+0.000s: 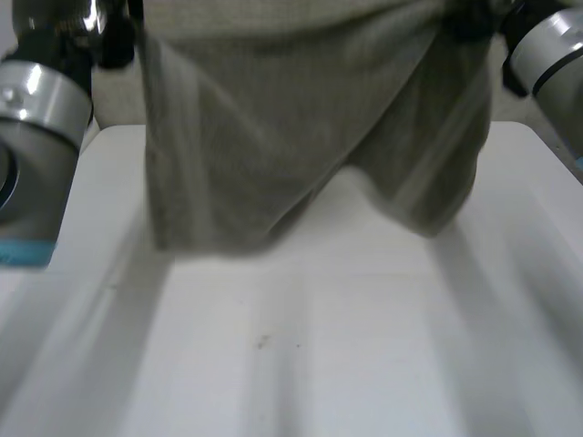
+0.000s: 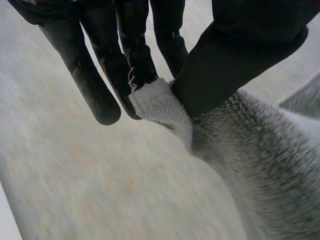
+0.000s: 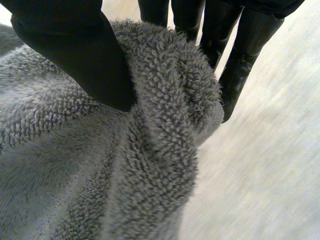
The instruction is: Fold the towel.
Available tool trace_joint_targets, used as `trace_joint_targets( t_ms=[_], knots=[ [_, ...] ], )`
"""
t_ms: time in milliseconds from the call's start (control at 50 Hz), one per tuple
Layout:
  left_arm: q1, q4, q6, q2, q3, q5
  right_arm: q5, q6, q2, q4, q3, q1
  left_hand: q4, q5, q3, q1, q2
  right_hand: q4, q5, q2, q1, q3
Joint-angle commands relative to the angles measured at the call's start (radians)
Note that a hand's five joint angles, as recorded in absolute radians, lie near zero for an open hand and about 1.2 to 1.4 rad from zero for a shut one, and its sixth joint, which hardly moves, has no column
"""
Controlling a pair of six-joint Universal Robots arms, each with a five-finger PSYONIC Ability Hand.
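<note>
The towel (image 1: 273, 137) hangs above the tabletop (image 1: 346, 346), its top edge running crosswise between the two hands. The left hand (image 2: 135, 50) pinches one top corner between thumb and fingers. The right hand (image 3: 75, 55) pinches the other corner, bunched. The free lower edge hangs unevenly below them.

Towel (image 1: 273, 137) apparently in air above table (image 1: 364, 355)

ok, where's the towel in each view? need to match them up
Head view: the towel hangs between the two arms, over the far part of the white table.
Left wrist view: one towel corner is pinched by the left hand, thumb against fingers.
Right wrist view: a bunched fold is pinched by the right hand.
Shared landmark: the towel's two held top ends.
</note>
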Motion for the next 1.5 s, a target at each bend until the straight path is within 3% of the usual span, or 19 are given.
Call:
trace_joint_targets(
  t_ms=[20, 140, 240, 320, 340, 360, 380, 400, 500, 620, 740, 860, 980, 1080, 1180, 1280, 1500],
  knots=[
    [-0.001, 0.174, 0.001, -0.088, 0.101, -0.033, 0.034, -0.043, -0.2, -0.271, 0.364, 0.013, 0.178, 0.196, 0.182, 0.222, 0.179, 0.209, 0.251, 0.229, 0.421, 0.212],
    [0.014, 0.193, 0.004, -0.085, -0.06, -0.023, 0.034, -0.2, -0.251, -0.208, 0.558, 0.02, 0.178, 0.196, 0.182, 0.222, 0.179, 0.209, 0.251, 0.229, 0.421, 0.212],
    [0.021, 0.19, 0.007, -0.071, -0.227, -0.008, 0.029, -0.489, -0.238, 0.065, 0.809, 0.032, 0.178, 0.196, 0.182, 0.222, 0.179, 0.209, 0.251, 0.229, 0.421, 0.212],
    [0.028, 0.165, 0.018, -0.047, -0.372, 0.033, 0.021, -0.569, -0.19, 0.157, 0.876, 0.062, 0.178, 0.196, 0.182, 0.222, 0.179, 0.209, 0.251, 0.229, 0.421, 0.212],
    [0.028, 0.153, 0.024, -0.047, -0.403, 0.046, 0.018, -0.569, -0.168, 0.157, 0.889, 0.072, 0.178, 0.196, 0.182, 0.222, 0.179, -0.194, -0.152, -0.174, 0.018, -0.191],
    [0.028, 0.153, 0.024, -0.047, -0.403, 0.046, 0.018, -0.569, -0.168, 0.157, 0.889, 0.072, 0.178, 0.196, 0.182, 0.222, 0.179, -0.198, -0.156, -0.178, 0.014, -0.195],
    [0.027, 0.139, 0.03, -0.045, -0.426, 0.052, 0.017, -0.565, -0.16, 0.153, 0.898, 0.069, 0.178, 0.196, 0.182, 0.222, 0.179, -0.622, -0.581, -0.602, -0.41, -0.619],
    [0.027, 0.139, 0.03, -0.045, -0.427, 0.052, 0.015, -0.56, -0.159, 0.148, 0.9, 0.066, 0.178, 0.196, 0.182, 0.222, 0.179, -0.821, -0.78, -0.801, -0.609, -0.818],
    [0.028, 0.096, 0.038, -0.042, -0.454, 0.047, 0.011, -0.472, -0.166, 0.144, 0.878, 0.002, 0.178, 0.196, 0.182, 0.222, 0.179, -0.923, -0.881, -0.903, -0.711, -0.92],
    [0.031, 0.064, 0.035, -0.013, -0.459, 0.043, -0.038, -0.315, -0.215, 0.142, 0.868, -0.089, 0.178, 0.196, 0.182, 0.222, 0.179, -0.911, -0.87, -0.891, -0.699, -0.908],
    [0.031, 0.044, 0.026, 0.025, -0.474, 0.037, -0.163, -0.227, -0.24, 0.156, 0.858, -0.168, 0.178, 0.196, 0.182, 0.222, 0.179, -0.888, -0.846, -0.868, -0.676, -0.885],
    [0.03, 0.039, 0.026, 0.05, -0.491, 0.04, -0.196, -0.331, -0.235, 0.237, 0.835, -0.21, 0.178, 0.196, 0.182, 0.222, 0.179, -0.821, -0.779, -0.8, -0.609, -0.817],
    [0.028, 0.03, 0.027, 0.054, -0.505, 0.04, -0.172, -0.514, -0.231, 0.376, 0.854, -0.215, 0.178, 0.196, 0.182, 0.222, 0.179, -0.788, -0.747, -0.768, -0.576, -0.785],
    [0.033, 0.026, 0.027, 0.051, -0.506, 0.038, -0.173, -0.569, -0.244, 0.42, 0.909, -0.232, 0.178, 0.196, 0.182, 0.222, 0.179, -0.747, -0.706, -0.727, -0.535, -0.744],
    [0.053, 0.024, 0.029, 0.045, -0.505, 0.04, -0.186, -0.572, -0.307, 0.417, 0.993, -0.266, 0.178, 0.196, 0.182, 0.222, 0.179, -0.58, -0.538, -0.56, -0.368, -0.577],
    [0.059, 0.023, 0.029, 0.038, -0.494, 0.04, -0.209, -0.589, -0.364, 0.412, 1.098, -0.289, 0.178, 0.196, 0.182, 0.222, 0.179, -0.58, -0.538, -0.56, -0.368, -0.576],
    [0.059, 0.02, 0.027, 0.025, -0.496, 0.04, -0.267, -0.646, -0.386, 0.173, 1.282, -0.421, 0.178, 0.196, 0.182, 0.222, 0.179, -0.512, -0.471, -0.492, -0.3, -0.509]
  ],
)
